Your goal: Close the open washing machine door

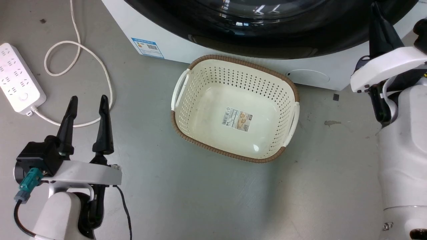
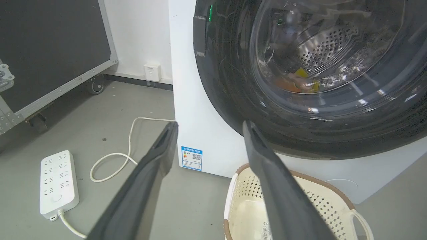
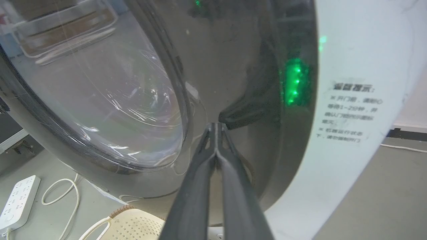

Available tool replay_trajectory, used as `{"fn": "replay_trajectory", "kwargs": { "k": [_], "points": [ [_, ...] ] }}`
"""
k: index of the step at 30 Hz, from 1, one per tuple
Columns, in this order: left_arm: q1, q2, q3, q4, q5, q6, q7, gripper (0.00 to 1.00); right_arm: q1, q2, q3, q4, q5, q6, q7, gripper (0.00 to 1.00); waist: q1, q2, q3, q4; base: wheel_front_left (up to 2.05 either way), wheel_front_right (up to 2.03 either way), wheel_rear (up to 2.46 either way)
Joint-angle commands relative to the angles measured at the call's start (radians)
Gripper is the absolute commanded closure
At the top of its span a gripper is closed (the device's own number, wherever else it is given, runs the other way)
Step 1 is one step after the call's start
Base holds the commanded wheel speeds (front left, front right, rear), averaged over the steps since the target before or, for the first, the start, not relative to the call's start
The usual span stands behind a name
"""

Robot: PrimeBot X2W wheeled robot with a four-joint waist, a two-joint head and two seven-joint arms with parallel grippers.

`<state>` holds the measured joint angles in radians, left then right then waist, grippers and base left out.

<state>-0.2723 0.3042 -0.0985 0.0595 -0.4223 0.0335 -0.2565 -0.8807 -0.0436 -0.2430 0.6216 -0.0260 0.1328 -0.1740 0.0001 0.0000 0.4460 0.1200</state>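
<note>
1. The washing machine (image 1: 173, 50) stands on the floor (image 1: 186, 193), at the far edge of the head view.
2. The washing machine door (image 1: 267, 36) lies against the machine's front.
3. A basket (image 1: 213, 83) sits on the floor just before the machine, below the door.
4. A power strip (image 1: 18, 78) lies on the floor well left of the basket; its cord (image 1: 96, 60) loops between the strip and the machine.
5. The left gripper (image 1: 89, 99) is between strip and basket, jaws apart, well short of the machine.
6. The right gripper (image 3: 216, 126) is right of the basket, jaws together, tips at the door's rim.
</note>
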Motion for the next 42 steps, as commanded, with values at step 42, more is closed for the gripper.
{"fn": "replay_trajectory", "kwargs": {
  "k": [42],
  "points": [
    [0.181,-0.06,-0.021,0.049,0.046,-0.003,0.067,0.0,0.853,-0.007,0.185,-0.454,0.229,-0.002,-0.021,1.0,-0.0001,0.0,-0.472,-0.194,0.0,0.0,0.0]
  ]
}}
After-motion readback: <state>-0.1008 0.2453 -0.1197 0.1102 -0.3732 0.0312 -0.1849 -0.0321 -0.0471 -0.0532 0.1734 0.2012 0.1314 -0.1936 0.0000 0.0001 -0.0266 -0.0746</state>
